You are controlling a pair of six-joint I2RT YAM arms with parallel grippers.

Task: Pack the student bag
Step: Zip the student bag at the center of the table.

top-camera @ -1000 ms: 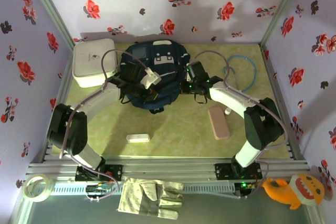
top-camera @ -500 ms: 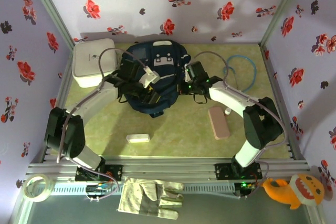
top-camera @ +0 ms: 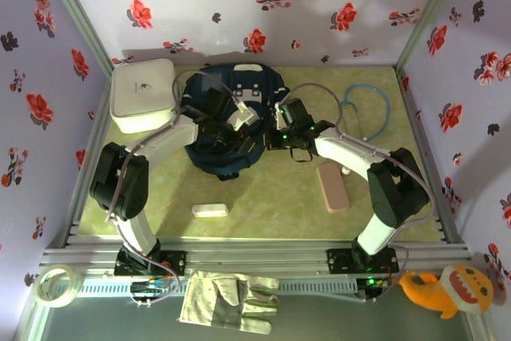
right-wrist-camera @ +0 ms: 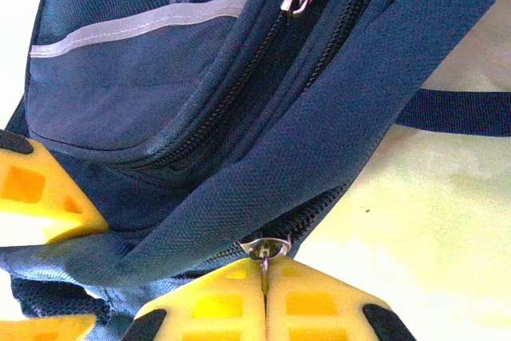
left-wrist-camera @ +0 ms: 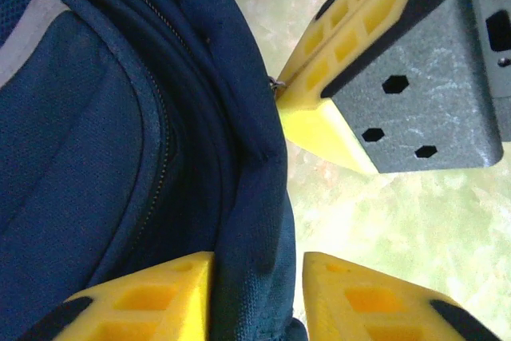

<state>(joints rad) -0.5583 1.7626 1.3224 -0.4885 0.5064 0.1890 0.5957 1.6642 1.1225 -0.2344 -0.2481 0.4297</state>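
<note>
Two arms meet at the large dark navy fabric backpack (top-camera: 226,164), which lies at the far middle of the green surface (top-camera: 271,221). The right gripper (right-wrist-camera: 265,265) has its jaws pressed together on a small metal zip pull (right-wrist-camera: 267,247) at the bag's side. The left gripper (left-wrist-camera: 254,265) sets narrow jaws astride a fold of the rim; whether they pinch it I cannot tell. Packing looks barely begun. Opening the zip seems the step in hand, and a flat pink case (top-camera: 331,186) and a small white oblong box (top-camera: 210,210) lie outside the bag.
</note>
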